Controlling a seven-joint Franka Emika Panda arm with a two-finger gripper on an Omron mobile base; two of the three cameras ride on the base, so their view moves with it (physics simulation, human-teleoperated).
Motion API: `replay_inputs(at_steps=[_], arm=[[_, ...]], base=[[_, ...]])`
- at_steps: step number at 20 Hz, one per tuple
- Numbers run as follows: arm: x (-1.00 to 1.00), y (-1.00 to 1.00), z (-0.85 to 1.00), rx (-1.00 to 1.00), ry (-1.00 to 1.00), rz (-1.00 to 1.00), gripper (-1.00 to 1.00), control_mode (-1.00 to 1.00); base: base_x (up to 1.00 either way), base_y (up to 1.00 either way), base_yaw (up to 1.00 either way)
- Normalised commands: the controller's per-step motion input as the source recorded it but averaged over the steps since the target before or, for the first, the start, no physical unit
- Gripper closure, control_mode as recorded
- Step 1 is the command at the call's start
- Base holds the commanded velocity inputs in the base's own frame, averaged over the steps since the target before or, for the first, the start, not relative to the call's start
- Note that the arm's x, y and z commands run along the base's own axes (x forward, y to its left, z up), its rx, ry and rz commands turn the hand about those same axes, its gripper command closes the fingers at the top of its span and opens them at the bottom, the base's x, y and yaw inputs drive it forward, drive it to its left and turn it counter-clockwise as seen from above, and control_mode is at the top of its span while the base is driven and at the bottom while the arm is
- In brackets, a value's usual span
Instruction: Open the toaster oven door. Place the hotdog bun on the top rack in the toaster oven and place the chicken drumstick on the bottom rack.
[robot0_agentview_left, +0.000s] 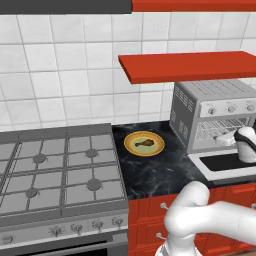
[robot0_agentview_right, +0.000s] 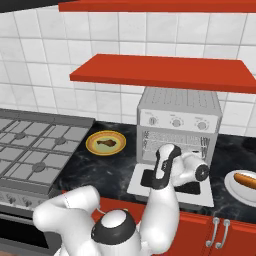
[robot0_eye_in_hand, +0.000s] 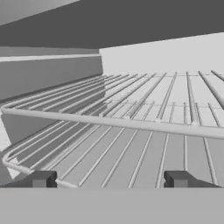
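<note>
The pincer (robot0_eye_in_hand: 109, 179), fingers spread apart and empty, is being held inside the toaster oven (robot0_agentview_right: 179, 122) above a wire rack (robot0_eye_in_hand: 131, 127); the chicken drumstick (robot0_agentview_left: 144, 143) is lying on the yellow plate (robot0_agentview_left: 131, 148), far left on the desk.

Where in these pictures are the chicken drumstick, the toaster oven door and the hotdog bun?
chicken drumstick (robot0_agentview_left: 144, 143), left base view, its meaty middle.
toaster oven door (robot0_agentview_left: 223, 162), left base view, the black glass, door lying open.
hotdog bun (robot0_agentview_right: 245, 180), right base view, its visible middle.
</note>
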Motion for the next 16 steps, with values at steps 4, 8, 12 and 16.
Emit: replay_inputs(at_steps=[4,8,12,16], arm=[[-0.37,0.00,-0.67,0.00,0.18,0.05,-1.00,-1.00],[-0.61,0.01,-0.80,0.00,0.21,0.04,-1.00,-1.00],[-0.68,0.16,-0.97,0.00,0.24,0.04,-1.00,-1.00],[-0.73,0.41,-1.00,-0.01,0.27,0.03,-1.00,-1.00]], base=[[0.00,0.00,0.00],[0.00,0.00,0.00],[0.00,0.00,0.00],[0.00,0.00,0.00]])
